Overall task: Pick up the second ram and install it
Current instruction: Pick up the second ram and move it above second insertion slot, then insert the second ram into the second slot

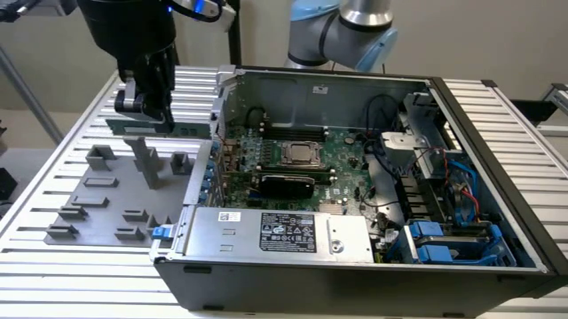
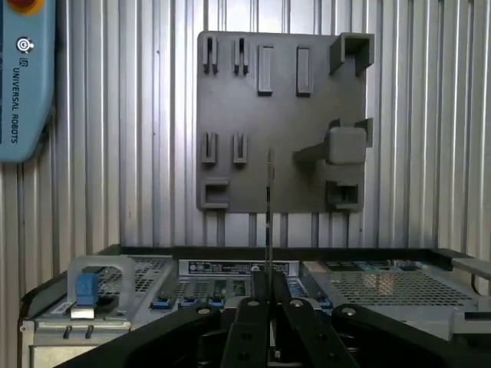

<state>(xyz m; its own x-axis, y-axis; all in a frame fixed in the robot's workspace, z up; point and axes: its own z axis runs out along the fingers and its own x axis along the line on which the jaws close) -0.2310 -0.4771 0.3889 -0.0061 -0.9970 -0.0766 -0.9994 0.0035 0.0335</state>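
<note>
The second ram [image 1: 189,128] is a slim green stick held level above the grey holder plate [image 1: 98,219], to the exterior view's left of the open computer case [image 1: 355,279]. My gripper [image 1: 154,118] is shut on its top edge, well clear of the plate. In the wrist view the ram [image 2: 268,199] appears edge-on as a thin line running out from between my gripper [image 2: 268,300] fingers, over the holder plate [image 2: 253,107]. The motherboard [image 1: 346,149] lies inside the case, to the exterior view's right of the gripper.
Grey holder blocks [image 1: 146,163] stand up from the plate just below the held stick. The case's metal wall [image 1: 217,100] rises between the gripper and the motherboard. A power supply [image 1: 275,229] sits at the case's front. A teach pendant [image 2: 23,77] lies on the slatted table.
</note>
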